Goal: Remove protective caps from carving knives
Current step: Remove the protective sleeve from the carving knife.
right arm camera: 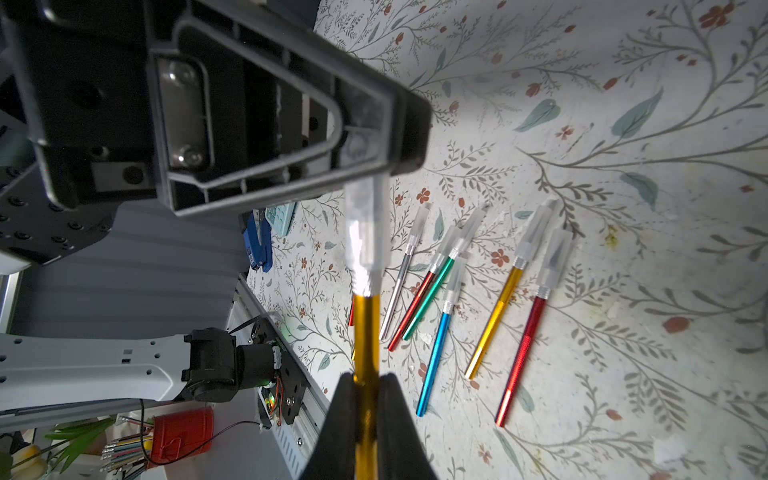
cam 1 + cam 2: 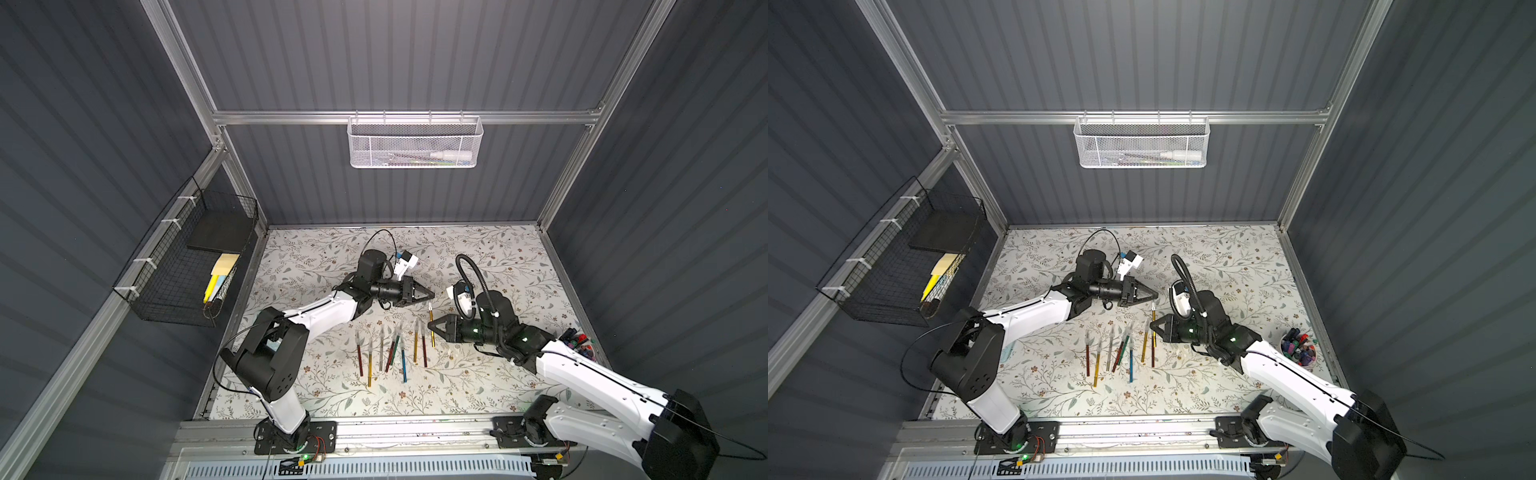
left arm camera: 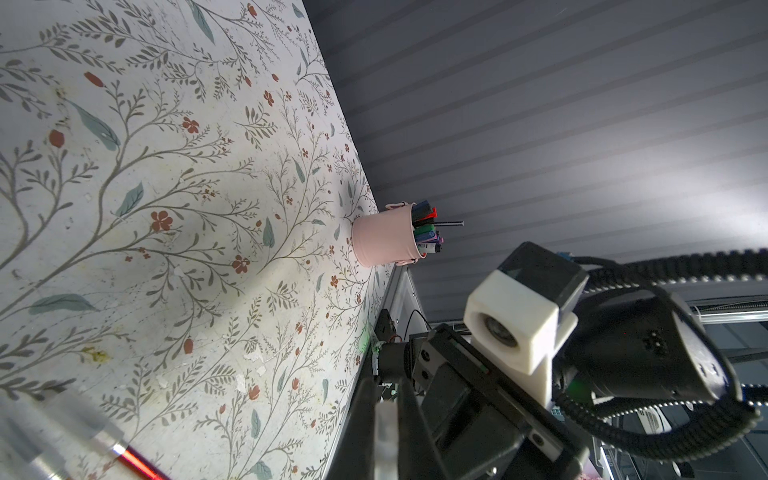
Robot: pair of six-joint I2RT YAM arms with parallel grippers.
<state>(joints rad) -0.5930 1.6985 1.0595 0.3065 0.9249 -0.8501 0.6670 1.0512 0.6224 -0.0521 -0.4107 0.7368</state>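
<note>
Uncapping a gold knife (image 1: 366, 332) held above the other knives (image 1: 434, 357) on the table (image 1: 623, 174): right gripper (image 1: 365, 386) clamps its handle, left gripper (image 2: 430, 296) pinches the cap (image 1: 366, 232). Next, I judge, pull straight apart.

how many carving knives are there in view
9. Eight knives lie side by side on the table; the ninth, gold, is held by the right gripper, its cap in the left gripper.

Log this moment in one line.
right gripper: shut on gold knife | left gripper: shut on clear cap, not yet off | other knives: lying free
</note>
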